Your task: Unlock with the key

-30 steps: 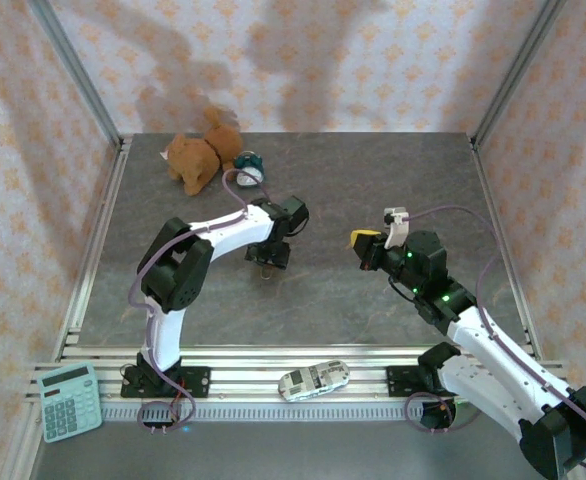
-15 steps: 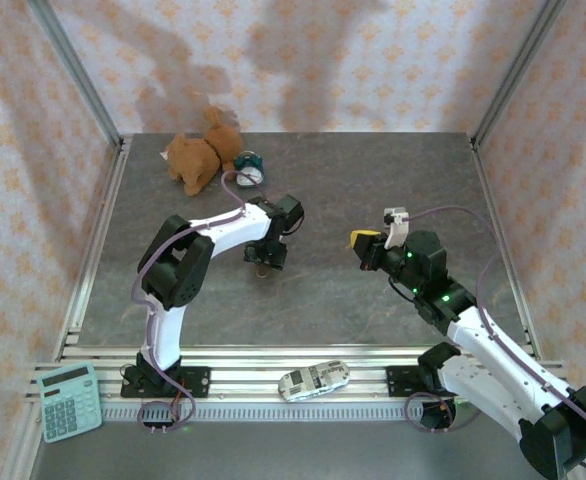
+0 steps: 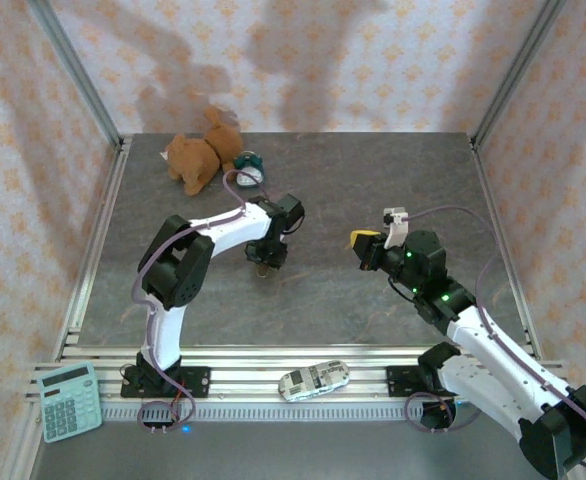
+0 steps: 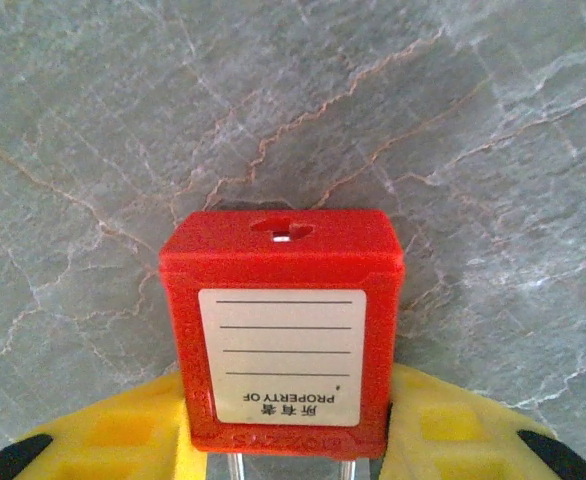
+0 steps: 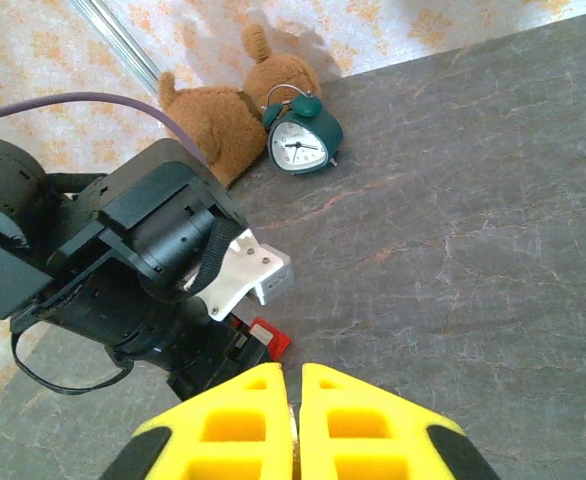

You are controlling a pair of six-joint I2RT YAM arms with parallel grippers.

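Near edge, on the rails: calculator (image 3: 70, 400) and toy car (image 3: 313, 379), no part in the task. Mid desk (image 3: 373, 180), right side: right gripper (image 5: 293, 378), jaws pressed together on a thin pale sliver, taken to be the key (image 5: 293, 432), too small to confirm. Mid desk, left side: left gripper (image 4: 286, 420), jaws pinching red padlock (image 4: 283, 330) by its sides, just above the desk, keyhole (image 4: 281, 228) on the end face in view of the wrist camera. Padlock and right gripper well apart. Step in hand, by judgement: presenting the lock, key not yet inserted. Next move calls for carrying the key tip across, lining blade with slot, pushing in, then turning, with the padlock held steady. Far left corner: alarm clock (image 3: 250, 169) just beside plush dog (image 3: 198, 155).
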